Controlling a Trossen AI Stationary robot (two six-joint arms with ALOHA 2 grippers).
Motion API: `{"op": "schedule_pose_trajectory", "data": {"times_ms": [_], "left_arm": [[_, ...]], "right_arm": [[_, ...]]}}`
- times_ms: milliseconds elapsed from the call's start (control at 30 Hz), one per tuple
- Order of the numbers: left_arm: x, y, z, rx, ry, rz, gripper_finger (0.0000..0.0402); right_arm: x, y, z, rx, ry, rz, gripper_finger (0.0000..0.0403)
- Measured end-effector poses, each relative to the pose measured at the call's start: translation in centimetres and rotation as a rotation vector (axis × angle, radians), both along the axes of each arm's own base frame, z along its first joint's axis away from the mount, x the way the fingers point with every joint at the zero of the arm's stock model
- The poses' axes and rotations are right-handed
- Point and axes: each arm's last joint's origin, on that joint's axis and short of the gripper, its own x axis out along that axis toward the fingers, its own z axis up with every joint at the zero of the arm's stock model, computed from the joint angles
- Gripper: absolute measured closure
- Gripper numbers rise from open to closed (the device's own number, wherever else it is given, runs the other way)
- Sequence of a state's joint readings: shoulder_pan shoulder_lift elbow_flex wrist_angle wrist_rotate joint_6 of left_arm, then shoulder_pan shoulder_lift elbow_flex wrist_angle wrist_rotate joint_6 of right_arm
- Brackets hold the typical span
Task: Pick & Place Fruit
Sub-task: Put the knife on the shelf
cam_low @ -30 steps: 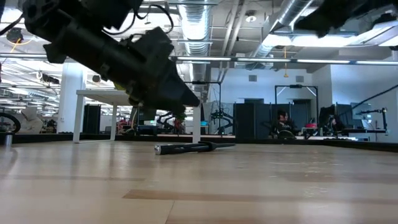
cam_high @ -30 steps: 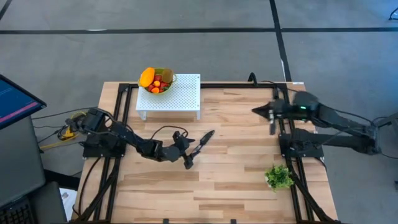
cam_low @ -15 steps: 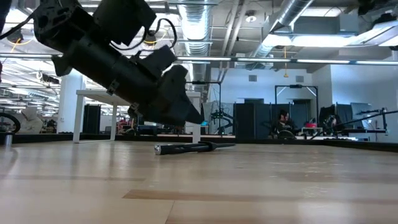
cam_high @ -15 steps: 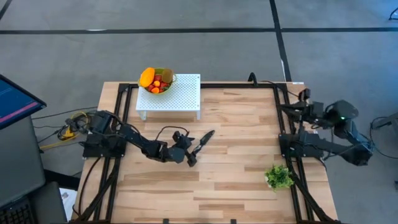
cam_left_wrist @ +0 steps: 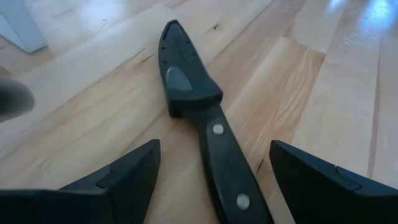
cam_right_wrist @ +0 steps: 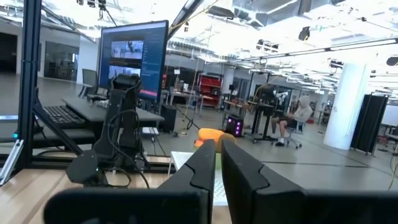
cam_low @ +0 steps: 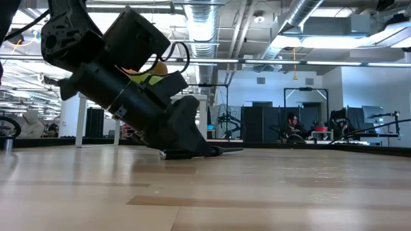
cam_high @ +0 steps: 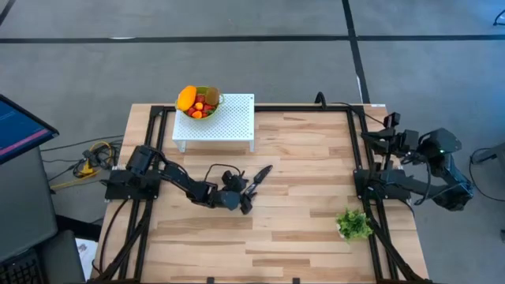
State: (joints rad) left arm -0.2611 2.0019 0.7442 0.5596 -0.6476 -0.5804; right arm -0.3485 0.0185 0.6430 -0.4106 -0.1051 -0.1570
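Observation:
The fruit (cam_high: 197,102) lies in a green bowl (cam_high: 215,101) on a white perforated stand (cam_high: 225,120) at the far left: an elongated orange piece, a brownish oval one and small red and orange pieces. My left gripper (cam_left_wrist: 214,149) is low over the table's middle and open. Its fingers stand on either side of the handle of a black sheathed knife (cam_left_wrist: 208,124), clear of it. The knife (cam_high: 258,178) lies flat on the wood. My right gripper (cam_right_wrist: 216,163) is shut on nothing, drawn back high over the table's right edge (cam_high: 369,137).
A green leafy bunch (cam_high: 354,225) lies near the table's right front. Black frame rails (cam_high: 364,197) run along both sides of the table. Bare wood (cam_high: 300,229) lies between the knife and the leafy bunch. A monitor (cam_high: 20,130) stands off the left edge.
My left gripper has come down toward the table and the knife's handle, staying open. My right arm has drawn back toward the table's right edge and tipped its gripper upward. The knife and the fruit have kept still.

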Motion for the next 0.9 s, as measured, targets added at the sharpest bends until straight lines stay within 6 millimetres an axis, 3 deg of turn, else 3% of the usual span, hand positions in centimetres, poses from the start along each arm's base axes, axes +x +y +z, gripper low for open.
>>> {"op": "schedule_pose_trajectory", "data": {"times_ms": [233, 700, 900], "left_arm": [[0.00, -0.05, -0.77, 0.018, 0.023, 0.006, 0.0121], [-0.10, 0.30, -0.97, 0.039, 0.048, 0.009, 0.0305], [-0.10, 0.28, -0.95, 0.040, 0.046, 0.007, 0.0311]], "right_arm": [[-0.01, 0.00, 0.00, 0.000, 0.000, 0.000, 0.0384], [-0.01, 0.00, 0.00, 0.000, 0.000, 0.000, 0.0382], [0.00, 0.00, 0.00, 0.000, 0.001, 0.000, 0.0385]]}}
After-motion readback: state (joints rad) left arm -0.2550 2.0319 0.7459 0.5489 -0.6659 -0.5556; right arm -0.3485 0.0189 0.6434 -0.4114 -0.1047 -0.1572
